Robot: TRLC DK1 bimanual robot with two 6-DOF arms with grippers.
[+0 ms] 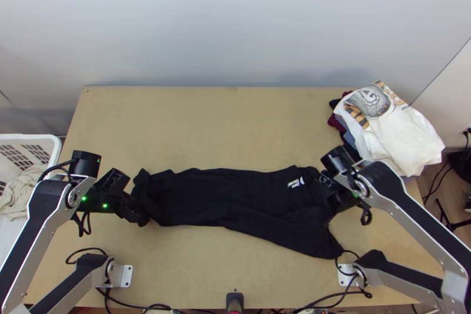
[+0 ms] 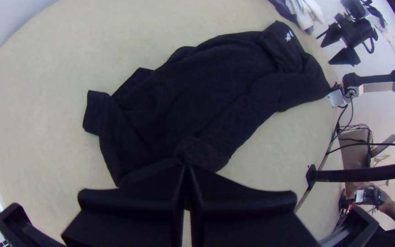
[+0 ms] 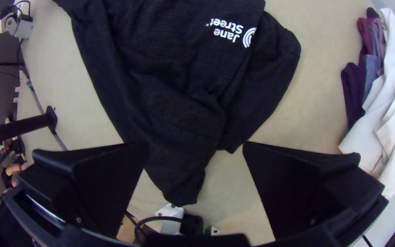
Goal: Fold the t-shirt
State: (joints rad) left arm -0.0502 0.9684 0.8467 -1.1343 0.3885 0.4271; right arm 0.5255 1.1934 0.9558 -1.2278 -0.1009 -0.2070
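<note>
Top view: the left gripper (image 1: pixel 141 215) pinches the black shirt (image 1: pixel 224 199) by its edge, fingertips together; the right gripper (image 1: pixel 325 192) has fingers spread wide, cloth below them.

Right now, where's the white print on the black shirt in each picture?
Top view: the white print is right of centre, on the black shirt.
Left wrist view: at the shirt's end away from the left end effector.
Right wrist view: beyond the right end effector, whose fingers are open.
Shared landmark: the clothes pile, nearest that printed end.
</note>
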